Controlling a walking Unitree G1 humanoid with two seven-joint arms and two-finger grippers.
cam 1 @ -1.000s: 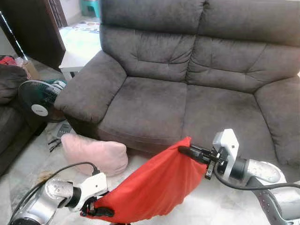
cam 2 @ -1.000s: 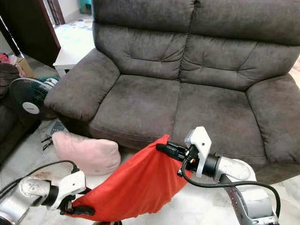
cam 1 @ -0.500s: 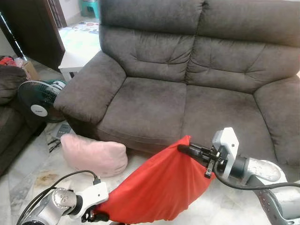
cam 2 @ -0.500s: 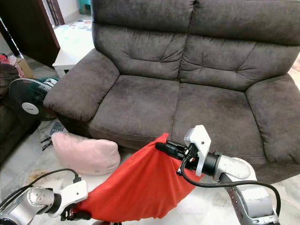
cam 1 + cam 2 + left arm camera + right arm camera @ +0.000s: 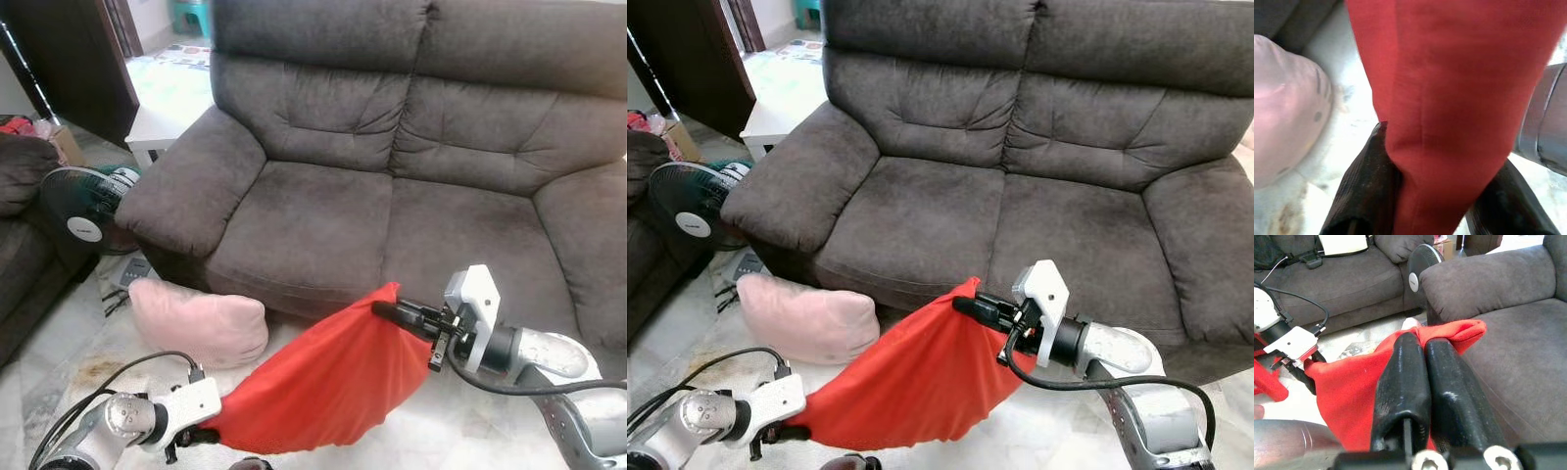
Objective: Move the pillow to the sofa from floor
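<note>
A red pillow hangs stretched between my two grippers, just in front of the dark grey sofa. My right gripper is shut on the pillow's upper corner, close to the front edge of the seat. Lower down, near the floor, my left gripper is open around the opposite corner. The left wrist view has red cloth between the spread black fingers. In the right wrist view the two fingers are pressed together over the red corner.
A pink pillow lies on the floor by the sofa's left arm. A standing fan and another dark sofa are at the far left. A white low table stands behind the sofa arm. The floor is pale marble.
My left gripper has sunk lower and pulled its corner of the red pillow down toward the floor. The right gripper holds its place.
</note>
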